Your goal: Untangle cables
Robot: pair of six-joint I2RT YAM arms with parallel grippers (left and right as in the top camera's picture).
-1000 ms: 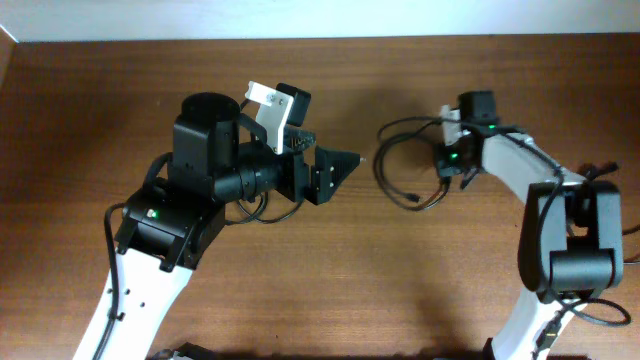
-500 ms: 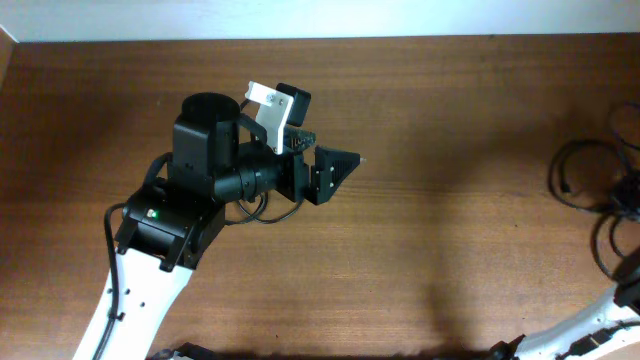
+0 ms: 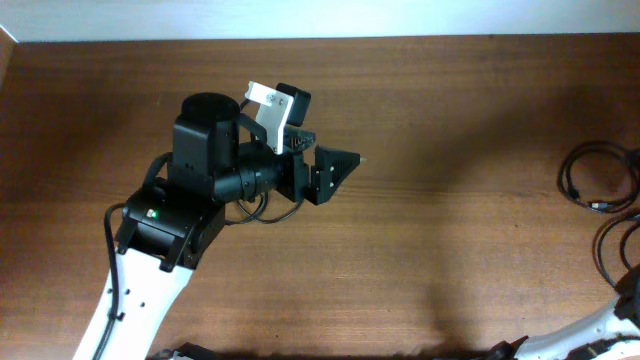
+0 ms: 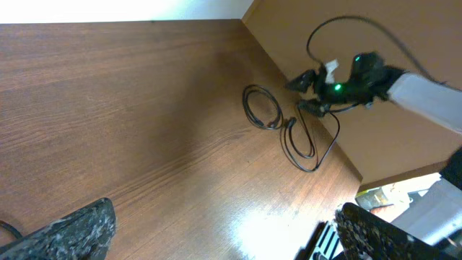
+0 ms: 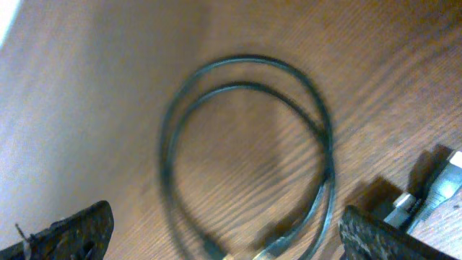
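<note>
Two black cables lie at the table's far right. One is a coiled loop (image 3: 597, 178) (image 4: 262, 108) (image 5: 245, 152). A looser loop (image 3: 612, 250) (image 4: 303, 141) lies just beside it, toward the table's front. My right gripper (image 5: 227, 235) stands open directly over the coil, nothing between its fingers (image 5: 72, 231), and a connector end shows at the bottom edge. In the left wrist view the right arm's head (image 4: 339, 81) hovers over both cables. My left gripper (image 3: 338, 166) (image 4: 224, 238) is open and empty near the table's middle, far from the cables.
The table's right edge (image 4: 310, 101) runs close behind the cables. A white and metal object (image 5: 433, 189) sits past the coil on the right. The left arm's body (image 3: 200, 190) takes up the left-centre of the table.
The right arm swung from the table's middle out to the far right, carrying one cable along. Its gripper then opened and let it go. The left arm has not moved.
</note>
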